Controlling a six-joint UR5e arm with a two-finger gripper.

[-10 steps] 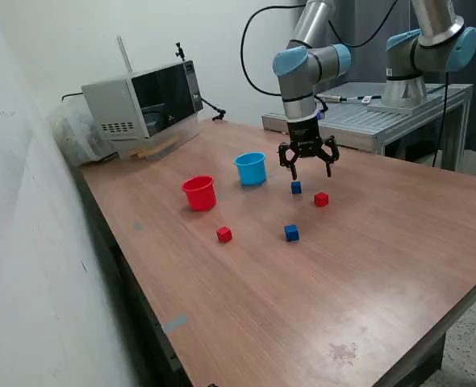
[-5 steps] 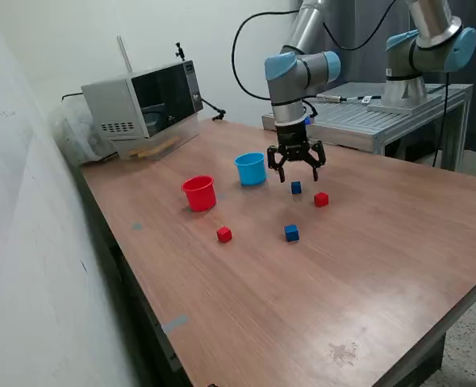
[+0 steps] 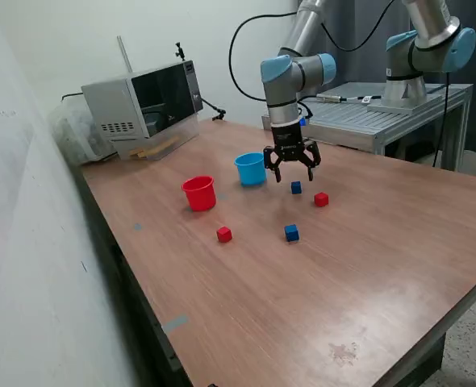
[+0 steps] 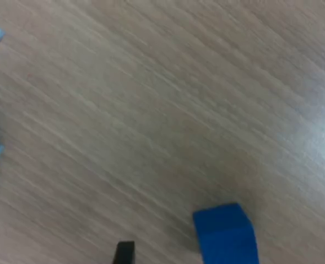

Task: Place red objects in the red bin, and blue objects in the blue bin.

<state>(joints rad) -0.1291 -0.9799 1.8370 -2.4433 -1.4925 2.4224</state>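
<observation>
Over the last second the hand (image 3: 290, 169), fingers spread and empty, has drifted toward the exterior view's left, now above the blue cube (image 3: 296, 187) beside the blue cup (image 3: 251, 168); nothing sorted yet, all cubes on the surface (image 3: 367, 266).

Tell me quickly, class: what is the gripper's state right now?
Gripper: open, holding nothing, above the table beside a blue cube.
</observation>
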